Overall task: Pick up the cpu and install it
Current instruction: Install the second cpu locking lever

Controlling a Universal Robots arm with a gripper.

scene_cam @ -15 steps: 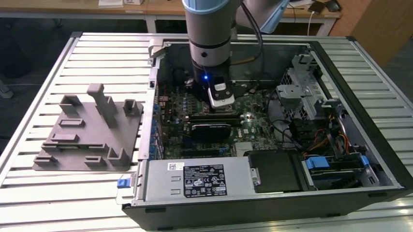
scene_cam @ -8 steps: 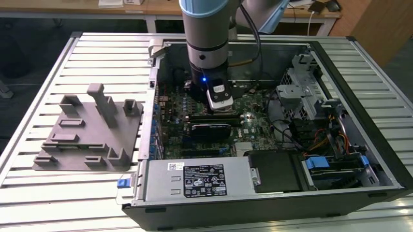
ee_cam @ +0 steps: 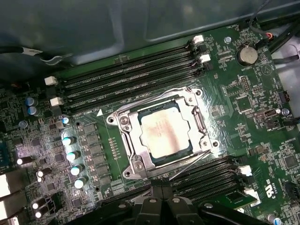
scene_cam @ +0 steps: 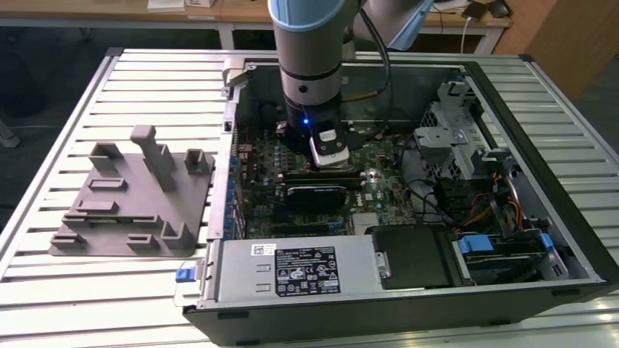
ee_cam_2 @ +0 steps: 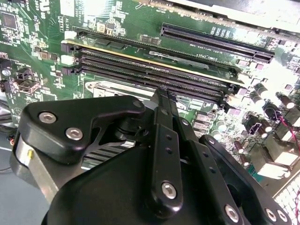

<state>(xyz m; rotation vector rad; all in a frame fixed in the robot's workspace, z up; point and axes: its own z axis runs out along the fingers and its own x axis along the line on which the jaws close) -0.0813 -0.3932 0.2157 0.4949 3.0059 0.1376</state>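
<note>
The open computer case [scene_cam: 406, 181] takes the middle and right of the exterior view, lying on a slatted tabletop [scene_cam: 116, 290]; the grey fixture block [scene_cam: 135, 203] sits at left, well apart from the work. The arm [scene_cam: 307, 65] reaches down into the case over the motherboard [ee_cam: 243, 108].

In the first wrist view the cpu [ee_cam: 161, 132] lies at frame centre, flat inside the metal socket frame [ee_cam: 161, 129], so it appears already seated. Judged as light, thin and rigid, with a smooth metal top that offers little friction; the underside contacts and socket pins are fragile (edge contact only, no sideways drag). The frame walls close around its rim, leaving little room to take hold.

Obstacles: memory slots [ee_cam: 126, 77] run just beside the socket above and below, and a row of capacitors [ee_cam: 70, 154] stands at its left.

The pincer [ee_cam_2: 161, 93] hangs over the board with its fingers drawn together, holding nothing visible.
</note>
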